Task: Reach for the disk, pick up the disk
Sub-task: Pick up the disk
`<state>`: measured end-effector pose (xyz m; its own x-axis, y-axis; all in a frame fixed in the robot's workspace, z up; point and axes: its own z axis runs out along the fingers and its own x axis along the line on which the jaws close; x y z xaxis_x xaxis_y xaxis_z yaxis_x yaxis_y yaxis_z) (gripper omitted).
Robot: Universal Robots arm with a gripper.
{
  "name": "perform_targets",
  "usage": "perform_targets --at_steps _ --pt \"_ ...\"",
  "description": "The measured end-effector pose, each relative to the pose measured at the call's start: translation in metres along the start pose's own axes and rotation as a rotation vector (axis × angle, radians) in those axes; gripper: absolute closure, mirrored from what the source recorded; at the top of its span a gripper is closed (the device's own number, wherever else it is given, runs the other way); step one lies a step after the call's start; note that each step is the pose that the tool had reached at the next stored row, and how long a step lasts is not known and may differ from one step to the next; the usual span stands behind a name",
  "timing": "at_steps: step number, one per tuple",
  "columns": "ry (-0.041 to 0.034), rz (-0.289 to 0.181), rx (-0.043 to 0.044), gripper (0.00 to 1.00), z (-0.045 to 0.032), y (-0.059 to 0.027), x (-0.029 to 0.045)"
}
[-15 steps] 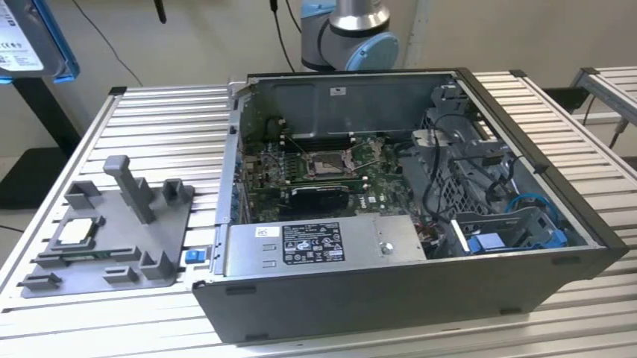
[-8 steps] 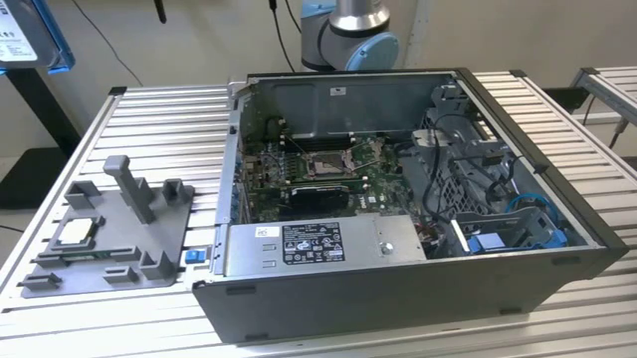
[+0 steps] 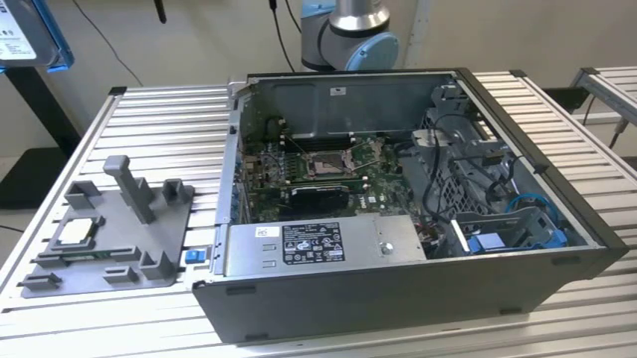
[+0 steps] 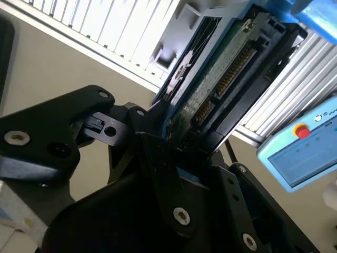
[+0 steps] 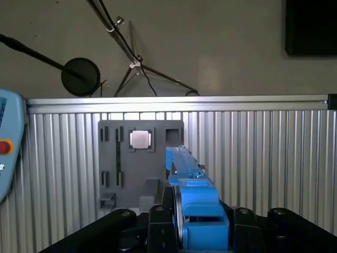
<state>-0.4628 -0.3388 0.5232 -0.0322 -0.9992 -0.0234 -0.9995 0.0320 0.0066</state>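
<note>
Jaws are gripping the disk [image 5: 192, 195] edge-on. They're closed down to its thickness, w/ one black finger pressing each flat face. It's riding up in the air, clear of everything. In the second wrist view its green board and connector row are facing me.

Risk, as I'm judging it: the hold looks to be near one end, so most of the disk is sticking out past the fingers. A quick swing could lever it round or slide it out, esp. if the pads are bearing on the slick blue frame. It'd be dropping onto whatever is underneath.

Beyond it the grey tray [image 5: 142, 168] is lying on the ribbed metal desk [image 5: 263, 168], w/ a small silver chip [image 5: 140, 139] sitting in a pocket. A pendant w/ a red button [image 5: 8, 153] is poking in at the side. Further back, a plain beige floor and a thin stand [image 5: 131, 63]. In the exterior view the open computer case [image 3: 329, 298] is sitting mid-desk, well apart from the disk [image 3: 28, 33].
</note>
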Motion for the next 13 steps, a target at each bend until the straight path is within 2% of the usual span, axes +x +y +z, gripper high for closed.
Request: perform_targets --at_steps 13 --pt "0.0 0.0 0.0 1.0 -0.0001 -0.0102 -0.0003"
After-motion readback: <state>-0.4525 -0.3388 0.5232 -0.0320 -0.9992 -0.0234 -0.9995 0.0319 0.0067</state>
